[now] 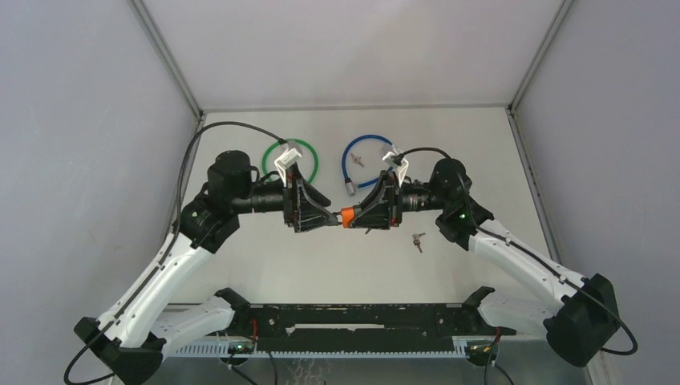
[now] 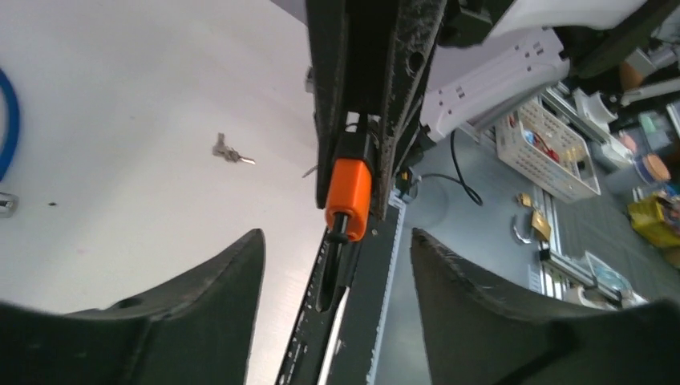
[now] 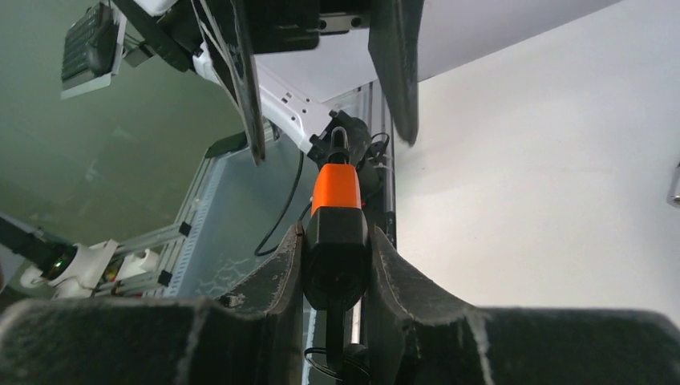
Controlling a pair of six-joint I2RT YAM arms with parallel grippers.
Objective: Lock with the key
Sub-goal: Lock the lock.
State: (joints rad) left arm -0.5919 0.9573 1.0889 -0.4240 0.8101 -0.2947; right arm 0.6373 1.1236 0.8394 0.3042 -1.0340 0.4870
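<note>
Lock [image 3: 335,188]: gripping from three o'clock with right gripper [image 3: 337,249]; holding left gripper [image 2: 337,237] unclenched at nine o'clock around shackle; seemingly nearing completion.

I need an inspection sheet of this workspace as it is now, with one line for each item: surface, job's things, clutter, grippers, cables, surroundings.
Surface: white table, no spill seen.
Job's things: orange lock is held in the air between the arms. Near key lies on the table. Far key lies inside the blue loop.
Clutter: green loop and the blue loop lie at the back.
Grippers: left gripper is open and faces the lock. Right gripper is shut on the lock.
Cables: black arm cables run free of the lock.
Surroundings: grey walls, with a basket, other goods, a keyboard and a mouse beyond the table.
</note>
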